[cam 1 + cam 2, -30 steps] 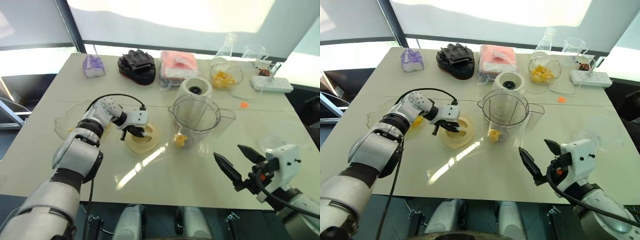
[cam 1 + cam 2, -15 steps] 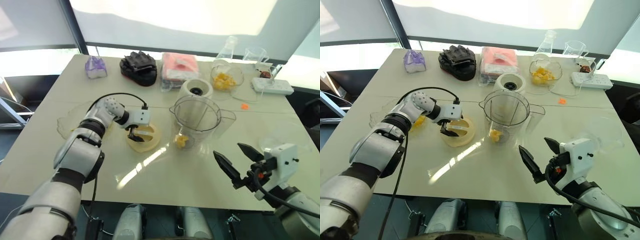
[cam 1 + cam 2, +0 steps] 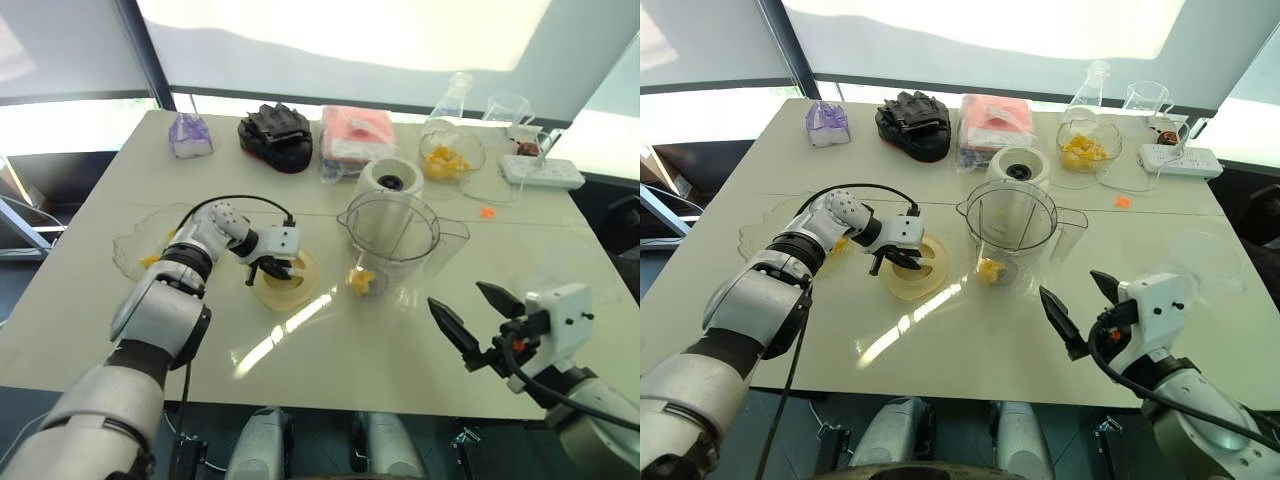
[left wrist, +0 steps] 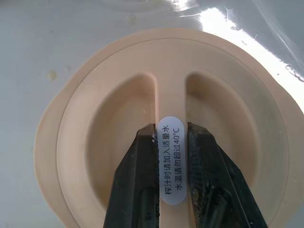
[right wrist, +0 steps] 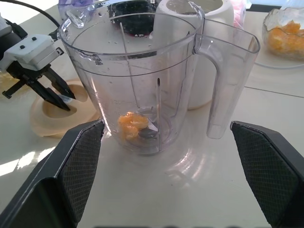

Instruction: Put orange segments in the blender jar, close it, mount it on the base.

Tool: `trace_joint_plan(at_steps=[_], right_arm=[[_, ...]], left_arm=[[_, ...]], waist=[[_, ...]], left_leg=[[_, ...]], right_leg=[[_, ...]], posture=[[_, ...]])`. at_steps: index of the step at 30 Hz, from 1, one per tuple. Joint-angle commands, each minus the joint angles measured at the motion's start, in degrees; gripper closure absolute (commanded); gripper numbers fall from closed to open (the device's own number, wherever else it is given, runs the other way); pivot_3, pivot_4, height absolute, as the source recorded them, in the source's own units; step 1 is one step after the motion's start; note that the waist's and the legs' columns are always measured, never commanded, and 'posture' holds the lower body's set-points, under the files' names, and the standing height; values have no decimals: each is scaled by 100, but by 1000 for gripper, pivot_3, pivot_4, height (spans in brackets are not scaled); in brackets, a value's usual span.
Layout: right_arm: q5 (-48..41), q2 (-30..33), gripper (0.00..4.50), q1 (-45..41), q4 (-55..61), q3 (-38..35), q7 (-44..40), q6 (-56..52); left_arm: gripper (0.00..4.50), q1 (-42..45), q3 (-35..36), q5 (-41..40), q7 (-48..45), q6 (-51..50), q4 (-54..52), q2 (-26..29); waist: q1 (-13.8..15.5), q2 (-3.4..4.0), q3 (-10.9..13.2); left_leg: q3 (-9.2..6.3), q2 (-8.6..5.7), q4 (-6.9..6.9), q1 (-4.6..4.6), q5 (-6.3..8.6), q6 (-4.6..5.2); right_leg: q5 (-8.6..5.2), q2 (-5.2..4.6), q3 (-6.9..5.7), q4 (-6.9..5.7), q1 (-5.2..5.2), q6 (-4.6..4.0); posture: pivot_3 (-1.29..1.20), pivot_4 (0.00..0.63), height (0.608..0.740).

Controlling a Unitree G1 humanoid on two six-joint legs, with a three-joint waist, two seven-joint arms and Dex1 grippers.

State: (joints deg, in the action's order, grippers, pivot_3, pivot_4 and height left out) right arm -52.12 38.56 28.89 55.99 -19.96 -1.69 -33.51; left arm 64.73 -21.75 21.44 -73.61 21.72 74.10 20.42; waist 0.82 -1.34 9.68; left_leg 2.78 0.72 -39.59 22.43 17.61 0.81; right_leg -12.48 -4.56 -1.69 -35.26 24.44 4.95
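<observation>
Inside blender jar (image 5: pixel 142 71) (lidless): orange segments (image 5: pixel 131 124).

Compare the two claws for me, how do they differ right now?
The left claw is closed down on the raised centre rib of the cream lid, while the right claw stands wide open and holds nothing. The left claw points steeply down at the table; the right claw points roughly level toward the clear jar, hanging above the table's near edge. Both have two black fingers on a white body.
</observation>
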Motion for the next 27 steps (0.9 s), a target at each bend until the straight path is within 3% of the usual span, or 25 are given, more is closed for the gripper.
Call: trace_joint_plan(at_steps=[1, 9, 20, 23, 27], right_arm=[[71, -78, 0, -63, 42, -71, -75, 11], [74, -49, 0, -31, -13, -281, -307, -66], [569, -188, 0, 20, -409, -403, -779, 34], [800, -322, 0, -223, -708, -286, -853, 97], [1253, -431, 0, -672, -1167, -117, -872, 160]], left_arm=[[4274, 18, 38, 11, 94, 14, -52, 74], [4274, 1080, 593, -483, -128, -106, -182, 342], [4274, 3134, 1507, -1525, -1717, -1403, -163, 508], [4274, 3577, 1228, -2470, -1889, -1918, -377, 219], [4274, 3692, 670, -3013, -1889, -2007, -508, -182]], waist=[[-1, 0, 0], [16, -18, 12], [-7, -17, 12], [6, -21, 15], [-4, -16, 13]], left_leg=[[0, 0, 0, 1, 0, 0], [-7, 1, -4, 9, 0, 0], [0, -4, -6, 16, 14, 24], [-5, -1, -6, 16, 14, 24], [-5, -4, -16, 20, 14, 24]], right_leg=[[0, 0, 0, 1, 0, 0], [1, 1, -4, -5, 5, 2], [-3, 0, -5, 10, 6, 7], [-5, 7, -5, 7, 7, 4], [-6, 0, -2, 8, 5, 2]], posture=[[0, 150, 740], [0, 150, 740], [0, 150, 740], [0, 150, 740], [0, 150, 740]])
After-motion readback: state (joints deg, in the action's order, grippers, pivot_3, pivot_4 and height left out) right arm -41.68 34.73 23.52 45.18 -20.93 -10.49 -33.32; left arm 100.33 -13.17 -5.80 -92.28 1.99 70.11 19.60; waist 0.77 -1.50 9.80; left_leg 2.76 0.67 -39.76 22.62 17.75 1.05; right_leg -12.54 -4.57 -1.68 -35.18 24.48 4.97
